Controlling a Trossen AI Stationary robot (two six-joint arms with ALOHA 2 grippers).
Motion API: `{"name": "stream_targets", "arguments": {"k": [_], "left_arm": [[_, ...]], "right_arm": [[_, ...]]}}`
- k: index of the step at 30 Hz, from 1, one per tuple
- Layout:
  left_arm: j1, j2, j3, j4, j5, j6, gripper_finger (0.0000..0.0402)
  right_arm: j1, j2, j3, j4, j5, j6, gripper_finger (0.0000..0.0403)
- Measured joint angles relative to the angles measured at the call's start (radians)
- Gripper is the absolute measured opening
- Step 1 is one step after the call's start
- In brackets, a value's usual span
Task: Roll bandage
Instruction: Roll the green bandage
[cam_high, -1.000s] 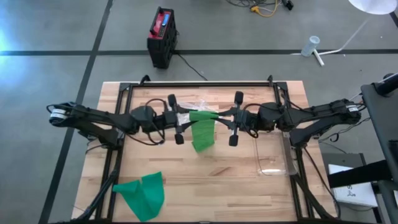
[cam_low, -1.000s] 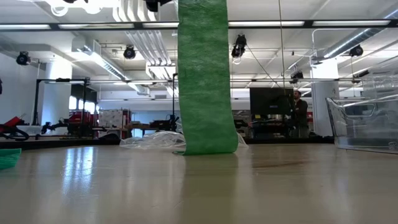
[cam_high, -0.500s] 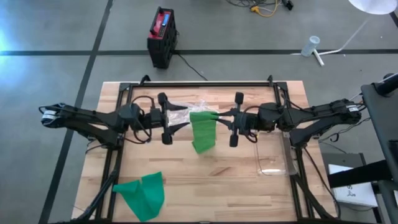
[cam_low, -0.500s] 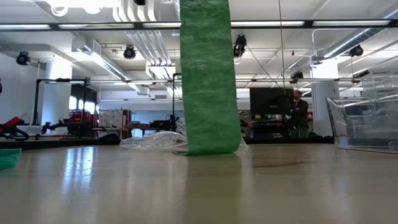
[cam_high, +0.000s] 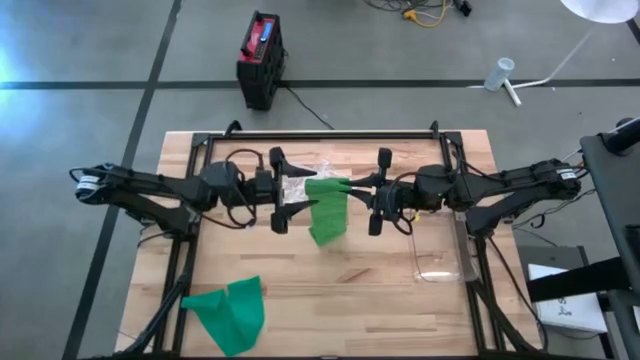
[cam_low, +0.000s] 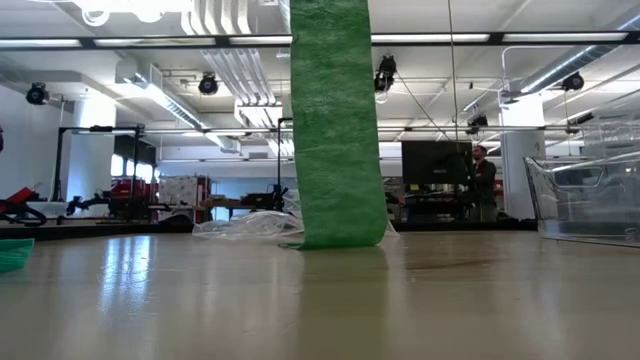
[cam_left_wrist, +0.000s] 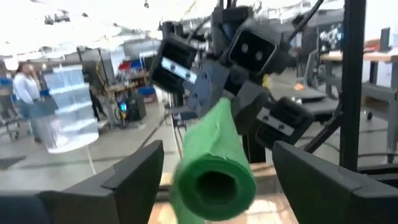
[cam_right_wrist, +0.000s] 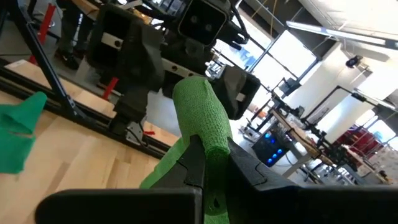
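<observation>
Item 1: green woven bandage, partly rolled (cam_high: 326, 207). Held above the middle of the light wooden slatted table (cam_high: 350, 300), between the two arms. The rolled end lies level; a loose tail hangs down from it, and in the low view its lower edge (cam_low: 336, 238) meets the table top.

Item 2: right tool (cam_high: 372, 192). Closed tight on one end of the roll; in the right wrist view its dark fingers (cam_right_wrist: 198, 163) pinch the green tube (cam_right_wrist: 200, 118) from both sides.

Item 3: left tool (cam_high: 289, 189). Fingers spread wide, one on each side of the roll's other end and clear of it (the left wrist view shows a gap on both sides of the roll's open core (cam_left_wrist: 214, 181)). It has hold of nothing.

Item 4: second green bandage piece, loosely folded (cam_high: 230, 314). Lies flat near the table's front left corner, well apart from both tools.

Item 5: crumpled clear plastic wrapper (cam_high: 306, 170). On the table just behind the held roll.

Item 6: clear plastic box (cam_high: 441, 255). Stands on the right side of the table, beneath the right arm.

Item 7: black and red case (cam_high: 261, 58). On the grey floor beyond the table's far edge.
</observation>
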Motion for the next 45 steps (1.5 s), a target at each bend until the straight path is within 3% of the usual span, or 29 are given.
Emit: {"name": "stream_targets", "arguments": {"k": [5, 10, 15, 21, 29, 36, 45], "left_arm": [[0.000, 0.016, 0.043, -0.063, -0.018, -0.008, 0.0229], [0.000, 0.026, 0.048, -0.079, -0.019, -0.005, 0.0123], [0.000, 0.014, 0.048, -0.101, -0.018, 0.026, 0.0021], [-0.014, 0.001, 0.046, -0.100, -0.013, 0.110, 0.0044], [-0.036, 0.003, 0.044, -0.091, 0.044, 0.190, 0.0023], [-0.035, 0.003, 0.044, -0.087, 0.042, 0.215, 0.0036], [-0.036, 0.023, 0.044, -0.034, 0.048, 0.297, 0.0032]], "right_arm": [[0.000, 0.000, 0.000, 0.002, 0.000, 0.030, 0.0024], [0.000, 0.000, 0.000, -0.003, 0.000, 0.047, 0.0030], [0.000, 0.000, 0.005, -0.002, -0.006, 0.207, 0.0045], [0.000, -0.002, 0.059, -0.037, -0.131, 0.427, 0.0125], [0.000, 0.003, 0.074, -0.042, -0.143, 0.605, 0.0221], [0.000, 0.008, 0.061, -0.054, -0.143, 0.713, 0.0239], [-0.011, 0.021, 0.058, -0.058, -0.146, 0.715, 0.0218]]}}
